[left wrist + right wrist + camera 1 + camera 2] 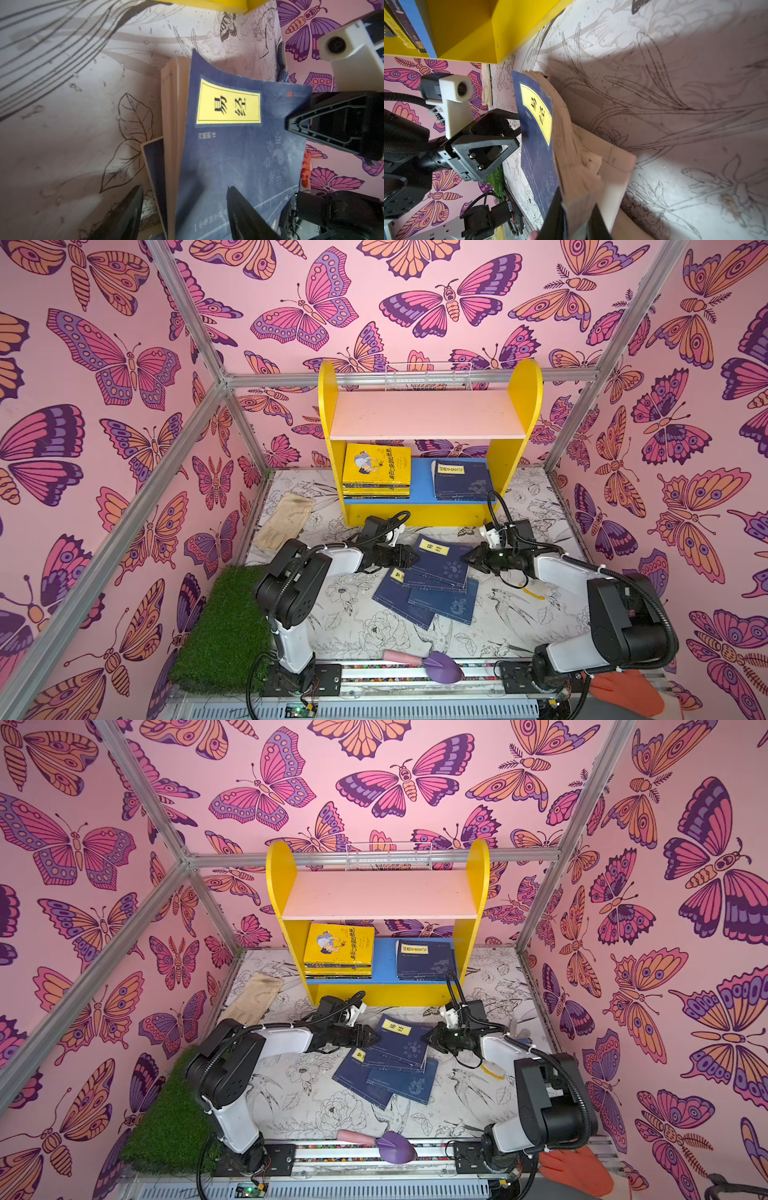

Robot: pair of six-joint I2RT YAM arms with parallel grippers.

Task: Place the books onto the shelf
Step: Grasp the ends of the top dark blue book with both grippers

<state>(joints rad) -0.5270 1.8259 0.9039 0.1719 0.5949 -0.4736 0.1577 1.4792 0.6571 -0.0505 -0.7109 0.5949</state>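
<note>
shelving task, partly done. the shelf (525,393) stands at the back of the worktop (353,626). its blue lower board (422,483) carries two flat stacks, set apart from each other: a yellow-topped stack (376,466) on the left and a navy stack (461,483) on the right. the pink upper board (428,414) carries nothing.

left to do, as i judge it: a loose pile of navy books (440,603), at least four, lies on the worktop in front of the shelf, between the two arms. the top book (442,564) of that pile is the one in hand. the right jaws are closed on the edge nearest them and hold that side raised, so the pages fan out in the right wrist view. the left jaws stand apart, straddling the opposite edge. the left wrist view shows no firm pinch there.

writing: the top book bears a yellow label (228,104) with two black characters, 易经. beside it runs a short line of pale characters, too blurred to read. a small red mark (288,94) sits at a cover corner, and a faint yin-yang ring (278,155) is printed lower on the cover. the yellow book on top of its stack shows a cartoon figure and a title too small to read. the label on the shelved navy stack is likewise unreadable.
</note>
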